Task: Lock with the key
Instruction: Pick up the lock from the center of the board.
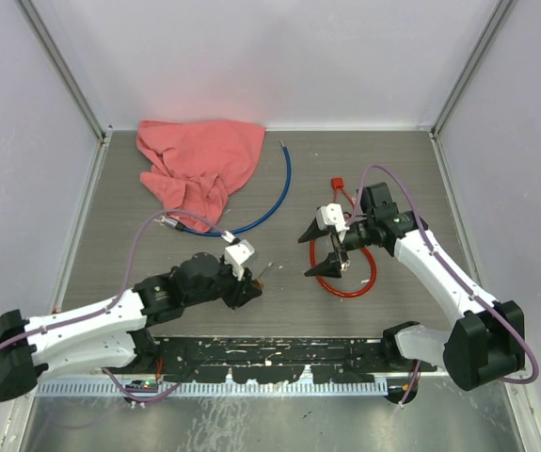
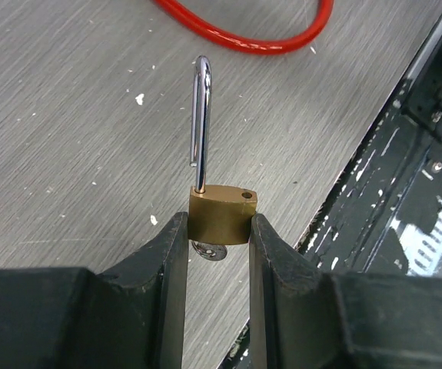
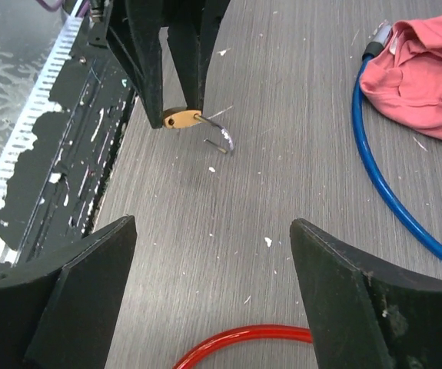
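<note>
My left gripper is shut on the brass padlock, its fingers pressing the body's two sides. The steel shackle stands open, its free end out of the body. A small silver round piece shows just under the body; it looks like the key's head. In the top view the padlock sits at the left gripper, low over the table. My right gripper is wide open and holds nothing. It hovers to the right of the padlock, facing it, with the red cable beneath it.
A red cable loop lies under the right arm, with a red tag behind it. A blue cable curves across the middle toward a crumpled pink cloth at the back left. White walls enclose the table.
</note>
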Controlling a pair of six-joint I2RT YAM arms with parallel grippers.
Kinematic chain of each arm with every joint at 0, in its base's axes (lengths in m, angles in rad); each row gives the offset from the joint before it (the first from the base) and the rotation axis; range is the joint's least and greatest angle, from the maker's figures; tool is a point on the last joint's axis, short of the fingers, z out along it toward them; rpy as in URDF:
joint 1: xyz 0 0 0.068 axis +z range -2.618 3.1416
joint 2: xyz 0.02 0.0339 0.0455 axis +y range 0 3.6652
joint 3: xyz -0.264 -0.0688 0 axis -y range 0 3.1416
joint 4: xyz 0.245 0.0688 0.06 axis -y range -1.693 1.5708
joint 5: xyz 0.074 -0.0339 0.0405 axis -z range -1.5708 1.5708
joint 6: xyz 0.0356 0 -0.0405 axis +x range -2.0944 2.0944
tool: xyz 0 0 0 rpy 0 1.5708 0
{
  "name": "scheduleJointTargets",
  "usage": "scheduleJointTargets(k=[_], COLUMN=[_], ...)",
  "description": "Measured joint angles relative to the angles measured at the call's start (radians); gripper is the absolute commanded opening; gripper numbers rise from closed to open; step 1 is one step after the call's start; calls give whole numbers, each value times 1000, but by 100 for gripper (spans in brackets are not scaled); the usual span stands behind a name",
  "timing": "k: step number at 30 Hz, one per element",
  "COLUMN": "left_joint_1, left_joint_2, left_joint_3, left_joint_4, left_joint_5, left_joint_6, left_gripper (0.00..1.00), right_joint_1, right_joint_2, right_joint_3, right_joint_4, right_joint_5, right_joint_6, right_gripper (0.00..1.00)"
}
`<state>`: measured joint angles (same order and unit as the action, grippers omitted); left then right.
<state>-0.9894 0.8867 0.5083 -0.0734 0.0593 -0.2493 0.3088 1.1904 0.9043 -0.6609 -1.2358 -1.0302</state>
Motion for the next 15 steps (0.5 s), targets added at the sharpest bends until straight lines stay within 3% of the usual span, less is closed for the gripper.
scheduleJointTargets(k=[6, 15], left_joint_1=[-102, -146], left_joint_2=[131, 156], left_joint_3=[56, 60], left_joint_4=[46, 133], left_joint_5=[-98, -131], left_joint_6=[55, 140], left_gripper=[0, 0], right_joint_1=[0, 6], right_joint_2=[15, 15], right_joint_3=[0, 1], right_joint_4=[-63, -87], right_joint_5=[29, 34], right_joint_6=[-77, -101], right_gripper=[80, 79])
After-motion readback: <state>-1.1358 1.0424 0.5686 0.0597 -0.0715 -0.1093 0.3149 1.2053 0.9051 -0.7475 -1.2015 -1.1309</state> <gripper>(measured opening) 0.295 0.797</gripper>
